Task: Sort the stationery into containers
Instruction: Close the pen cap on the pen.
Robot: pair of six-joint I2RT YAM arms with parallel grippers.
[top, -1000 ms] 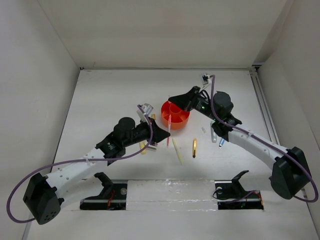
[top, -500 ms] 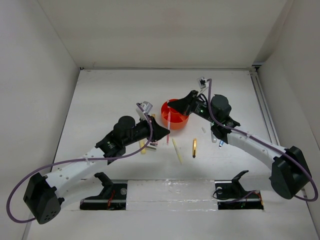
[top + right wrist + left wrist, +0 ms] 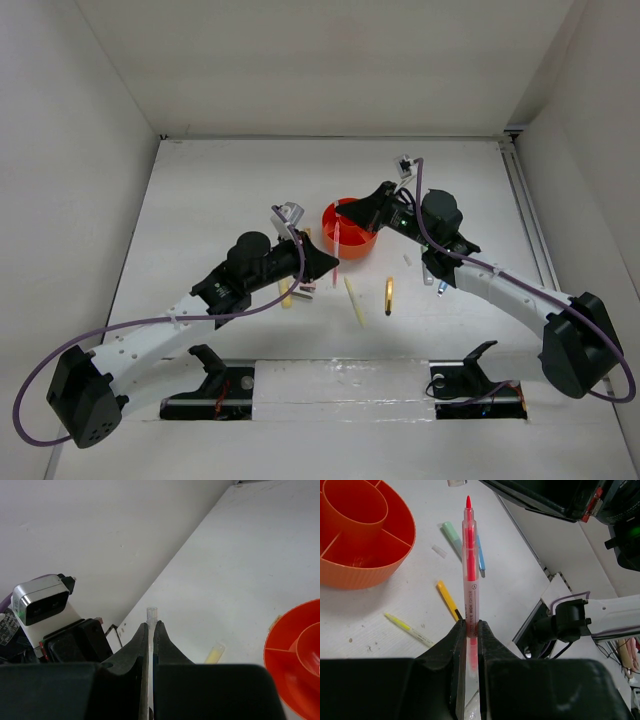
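Note:
My left gripper [image 3: 470,625] is shut on a pink highlighter [image 3: 469,575], which sticks out forward with its bare tip up. In the top view the left gripper [image 3: 328,263] holds the highlighter [image 3: 337,240] at the near edge of the round orange organiser [image 3: 352,230]. My right gripper [image 3: 151,625] is shut on a small clear tube-like cap [image 3: 151,614]. In the top view it [image 3: 343,204] hovers over the organiser's far left rim. The organiser also shows in the left wrist view [image 3: 365,535] and the right wrist view [image 3: 295,650].
On the table near the organiser lie a gold pen [image 3: 388,296], a thin yellow pencil [image 3: 354,300], a pale yellow marker [image 3: 285,293] and a blue pen [image 3: 441,288]. A green marker [image 3: 453,535] lies beside the blue pen [image 3: 479,555]. White walls stand close on three sides.
My left gripper has kept the pink highlighter at the organiser's near edge. My right gripper has lowered slightly over the organiser. Little has moved in the last half second.

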